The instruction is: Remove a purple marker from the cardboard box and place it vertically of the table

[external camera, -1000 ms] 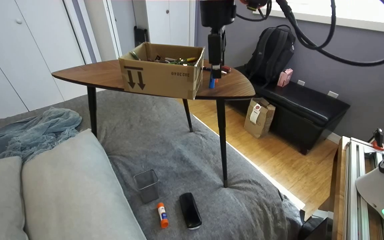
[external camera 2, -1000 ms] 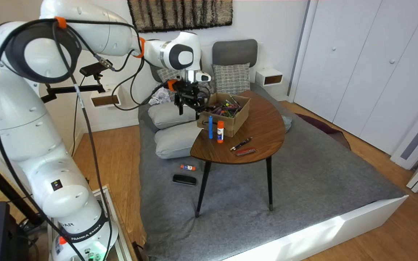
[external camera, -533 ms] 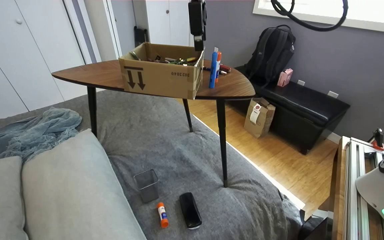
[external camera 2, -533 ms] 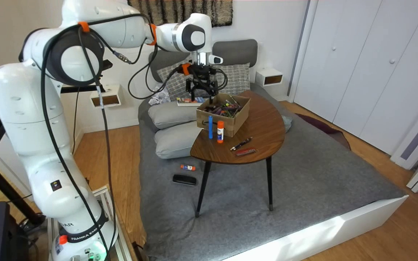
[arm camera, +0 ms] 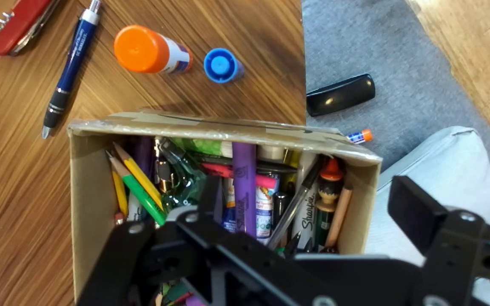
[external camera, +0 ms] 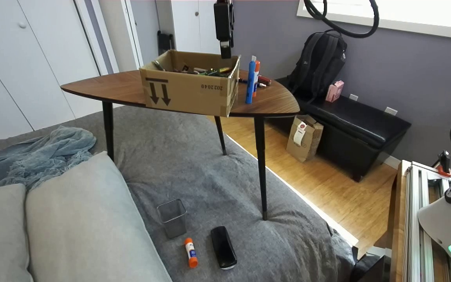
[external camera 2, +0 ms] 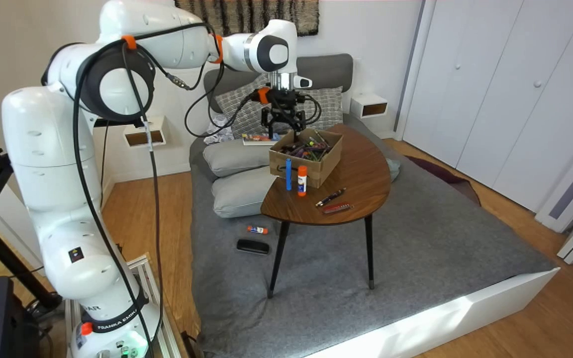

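Purple marker (arm camera: 245,187) lies inside the cardboard box (arm camera: 89,204), on top of mixed pens and pencils (arm camera: 145,199). End effector (arm camera: 311,204) is spread wide, holds nothing, and hangs above the box. The step in hand is judged to be alignment before grasping.

Note the offset: in the wrist view one finger appears just beside the marker, while the opposite finger appears beyond the short wall, over the cushion (arm camera: 453,165). Shift toward the left of that view until the marker sits midway and both fingers clear the wall. Use the present wrist rotation; the fingers should meet across the barrel, not along it.

Descend slowly. A pink stick (arm camera: 266,182) appears to cross beneath the barrel and may be pinched as well; stop once the fingertips straddle the marker only. Grip toward one end, leaving length free for standing. Raise straight past the rim before travelling.

Caution: a blue cylinder (external camera 2: 288,175) and a glue stick (external camera 2: 302,180) stand upright near the box. Turn the marker vertical, seat its end squarely on the surface (external camera 2: 351,169) well apart from both, and release evenly.
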